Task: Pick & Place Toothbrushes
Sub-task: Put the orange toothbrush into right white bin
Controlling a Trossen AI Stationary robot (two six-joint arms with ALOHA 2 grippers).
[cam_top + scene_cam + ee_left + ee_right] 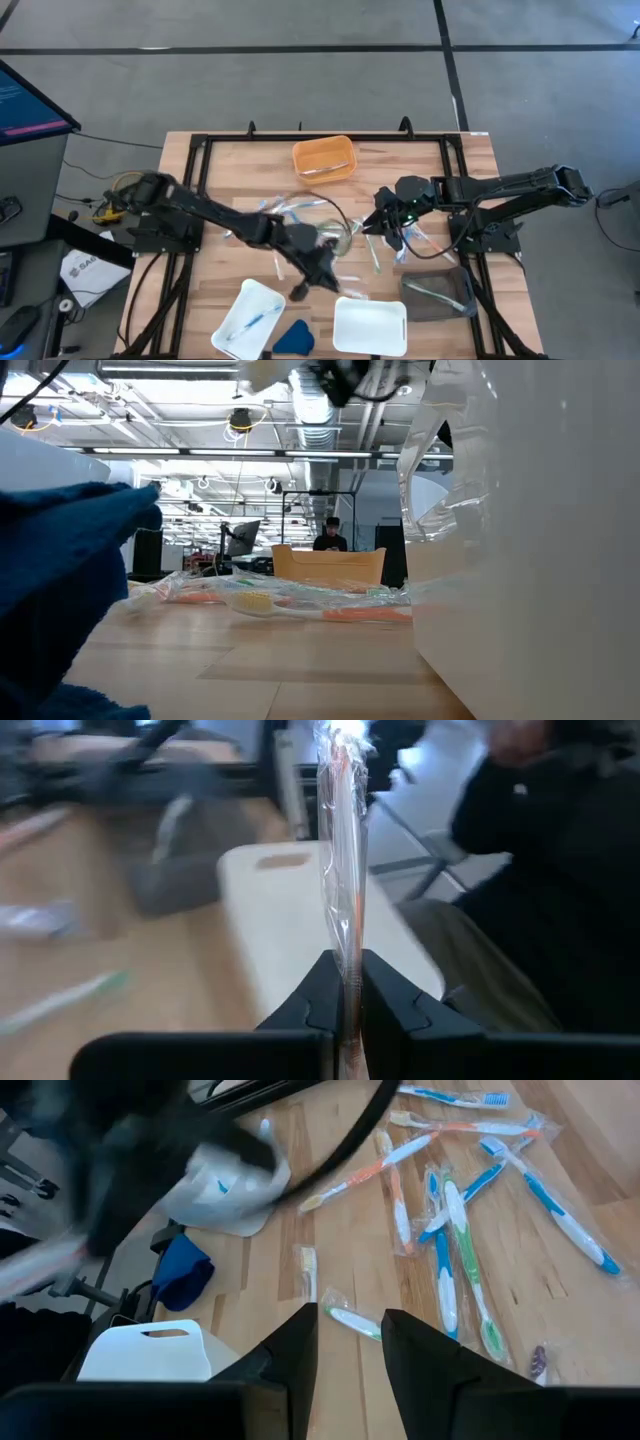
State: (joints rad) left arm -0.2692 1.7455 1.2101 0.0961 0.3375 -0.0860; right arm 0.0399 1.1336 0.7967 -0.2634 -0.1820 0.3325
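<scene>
Several wrapped toothbrushes (470,1270) in blue, green and orange lie strewn on the wooden table (230,180), also seen in the low view (300,603). My left gripper (345,970) hovers over the table's near middle (318,272), short of the white tray (290,920), and is shut on an orange toothbrush in a clear wrapper (343,840). My right gripper (350,1315) stands open above the right part of the pile (380,222). Nothing is between its fingers; a small green-and-white toothbrush (345,1320) lies on the table beyond them. My left gripper pinches the wrapped orange toothbrush near one end (346,965) between its two shut fingers. The brush sticks straight out past the fingertips, along the fingers. It is lifted clear of the table, and its free end (340,740) carries crinkled wrapper.
An orange tray (322,158) stands at the far middle. Along the near edge stand a white tray with a blue toothbrush (248,315), a blue cloth (293,338), a second white tray (370,325) and a grey tray (438,295). A person sits beyond the table (560,870).
</scene>
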